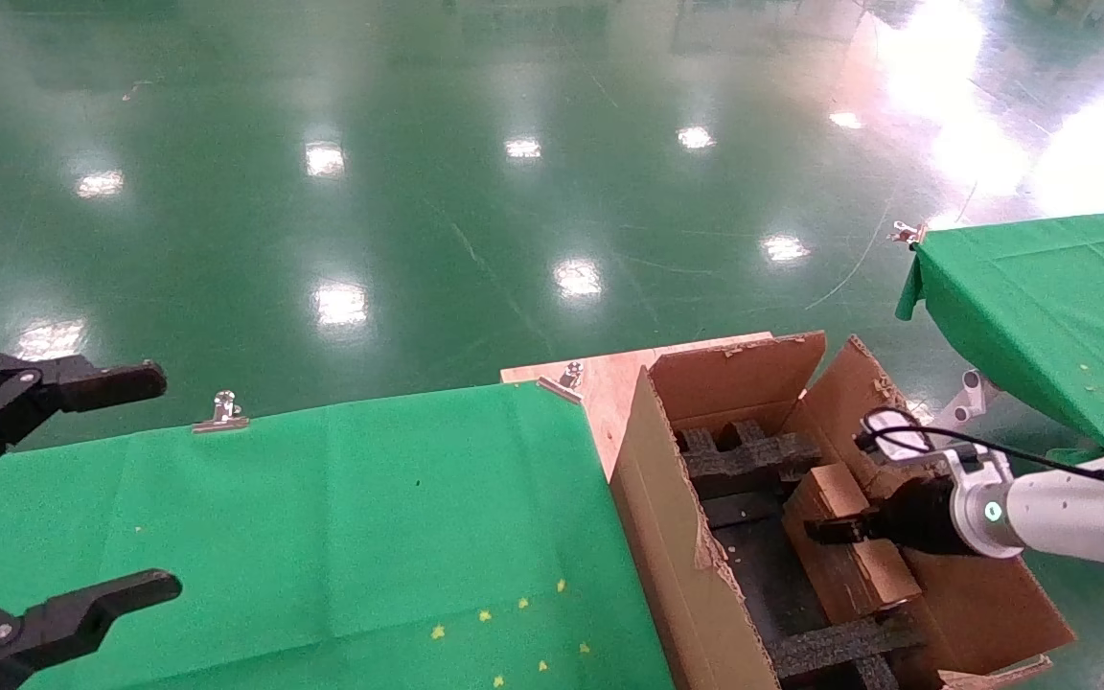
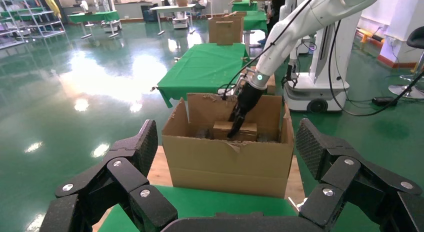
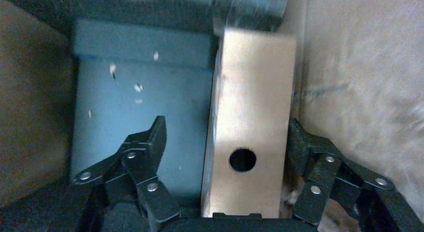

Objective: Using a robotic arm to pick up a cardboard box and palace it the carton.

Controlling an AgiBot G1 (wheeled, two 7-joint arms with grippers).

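The large brown carton (image 1: 677,537) with ragged flaps stands on a wooden board right of the green table. The white-silver robotic arm (image 1: 1069,513) reaches into it. My right gripper (image 1: 839,529) is open astride the small cardboard box (image 1: 849,551), which lies inside on black foam inserts (image 1: 748,455). In the right wrist view the cardboard box (image 3: 252,117), with its round hole, lies between the fingers (image 3: 150,142); one finger is clear of it, the other sits at its edge. My left gripper (image 1: 154,484) hangs open and empty over the table's left end, facing the carton (image 2: 230,162).
A green-clothed table (image 1: 322,517) fills the front left, its cloth held by metal clips (image 1: 223,412). A second green table (image 1: 1050,307) stands at the right. The wooden board (image 1: 600,379) juts from under the carton. Glossy green floor lies beyond.
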